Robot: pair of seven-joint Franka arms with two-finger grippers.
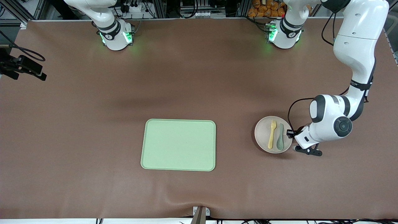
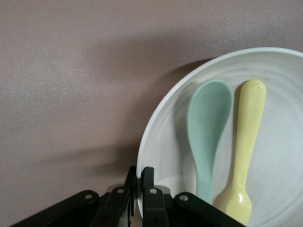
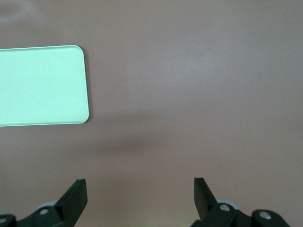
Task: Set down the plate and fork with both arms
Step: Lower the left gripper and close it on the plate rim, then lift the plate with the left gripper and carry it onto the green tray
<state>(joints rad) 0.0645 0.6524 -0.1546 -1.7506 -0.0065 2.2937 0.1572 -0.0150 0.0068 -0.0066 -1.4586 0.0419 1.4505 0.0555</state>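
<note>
The pale plate (image 1: 263,138) lies on the table toward the left arm's end, with the yellow fork (image 1: 272,134) and a green-grey spoon (image 1: 280,137) side by side in it. My left gripper (image 1: 293,148) is low at the plate's edge, shut on its rim. The left wrist view shows one finger on each side of the rim (image 2: 140,176), with the plate (image 2: 163,142), fork (image 2: 248,137) and spoon (image 2: 208,123) beyond it. My right gripper (image 3: 139,189) is open and empty over bare table beside the tray; it is at the left edge of the front view.
The light-green tray (image 1: 178,144) lies at the table's middle, nearer the front camera; its corner shows in the right wrist view (image 3: 42,85). My black right gripper is held high above the table at the right arm's end. The brown mat has a ripple near the front edge.
</note>
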